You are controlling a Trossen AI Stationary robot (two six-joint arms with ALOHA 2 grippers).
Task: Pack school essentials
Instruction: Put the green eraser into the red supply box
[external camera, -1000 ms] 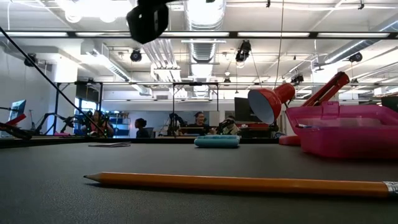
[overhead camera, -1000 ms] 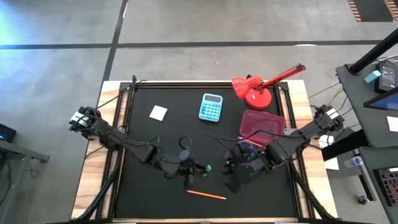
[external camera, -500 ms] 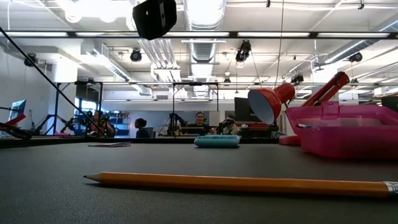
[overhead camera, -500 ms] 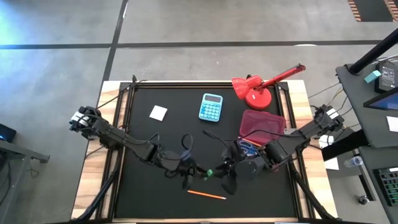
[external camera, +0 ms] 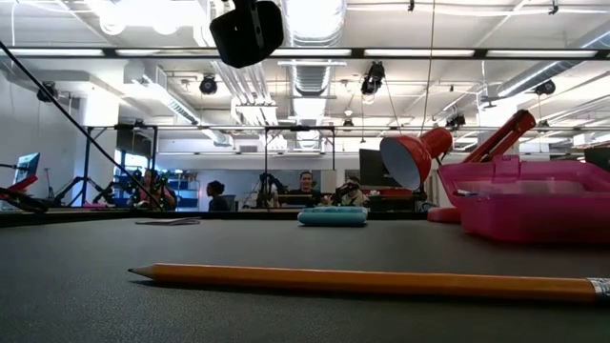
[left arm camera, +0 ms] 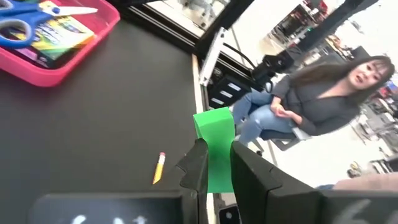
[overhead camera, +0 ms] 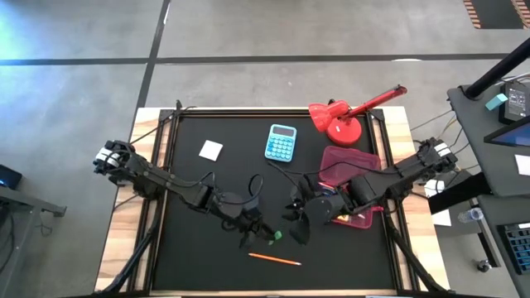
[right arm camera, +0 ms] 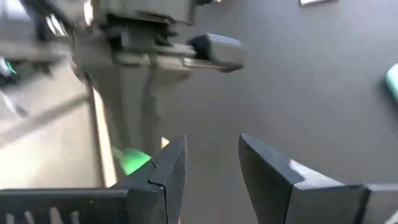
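Though tiny overhead, green block (left arm camera: 215,147) fills left end effector (left arm camera: 216,167).

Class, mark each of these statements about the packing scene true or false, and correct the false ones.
1. The left gripper holds a green block. True.
2. The scissors lie on the bare table. False: they are in the pink box.
3. The calculator is inside the pink box. False: it lies on the mat.
4. An orange pencil lies on the mat. True.
5. The right gripper holds the pencil. False: its fingers are empty.
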